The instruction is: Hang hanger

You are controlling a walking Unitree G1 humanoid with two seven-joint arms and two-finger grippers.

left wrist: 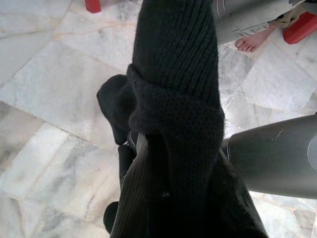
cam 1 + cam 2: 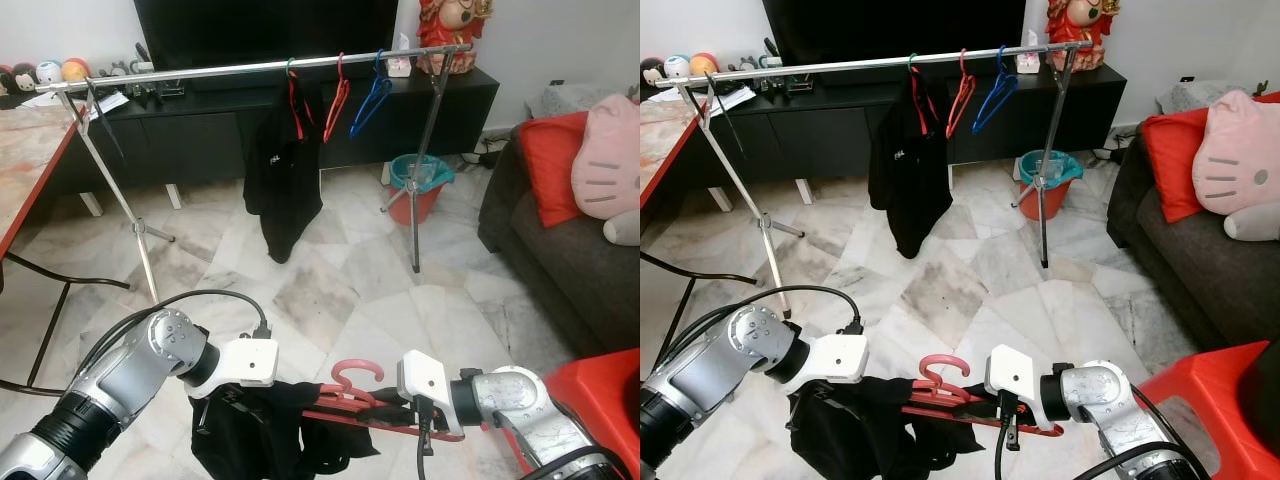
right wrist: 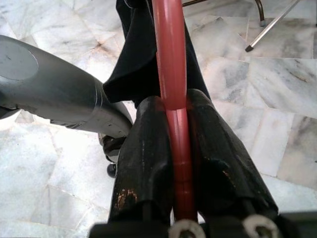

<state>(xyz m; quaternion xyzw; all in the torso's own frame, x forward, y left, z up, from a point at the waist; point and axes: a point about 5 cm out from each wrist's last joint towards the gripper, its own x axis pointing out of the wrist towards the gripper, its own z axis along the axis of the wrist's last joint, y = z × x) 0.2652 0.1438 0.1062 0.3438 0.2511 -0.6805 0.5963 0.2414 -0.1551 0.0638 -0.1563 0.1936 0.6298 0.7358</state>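
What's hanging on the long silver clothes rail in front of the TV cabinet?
On the silver clothes rail hang a black garment on a hanger with a green hook, an empty red plastic hanger and an empty blue plastic hanger. The garment covers most of its hanger.

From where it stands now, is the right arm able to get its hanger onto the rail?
Probably not yet: the right tool grips the hanger low, and the rail stands well beyond, across open floor.
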